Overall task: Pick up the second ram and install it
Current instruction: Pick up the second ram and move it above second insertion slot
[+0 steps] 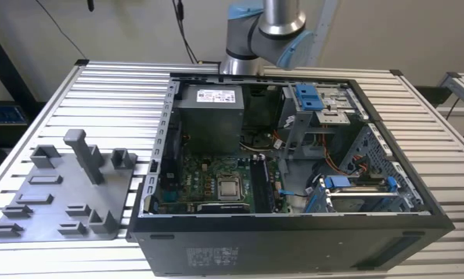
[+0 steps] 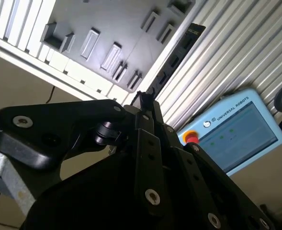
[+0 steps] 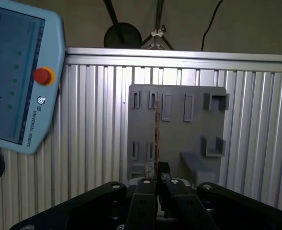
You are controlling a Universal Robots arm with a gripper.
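Observation:
My gripper [image 3: 157, 183] is shut on the second ram [image 3: 156, 139], a long thin stick that I see edge-on in the first wrist view, reaching out from the fingertips. In the second wrist view the ram [image 2: 176, 55] shows its dark side with black chips, sticking out beyond the gripper [image 2: 145, 98]. The stick hangs well above the grey holder plate [image 3: 179, 120] with its slots and posts. The open computer case [image 1: 387, 203] lies on the slatted table, and its motherboard [image 1: 216, 186] is exposed.
The holder plate [image 1: 61, 197] sits on the slatted table at the exterior view's left, beside the case. A pale blue teach pendant [image 3: 16, 76] with a red button lies on the table. The arm [image 1: 266, 26] rises behind the case. Drive cages and cables [image 1: 324, 133] crowd the case's right side.

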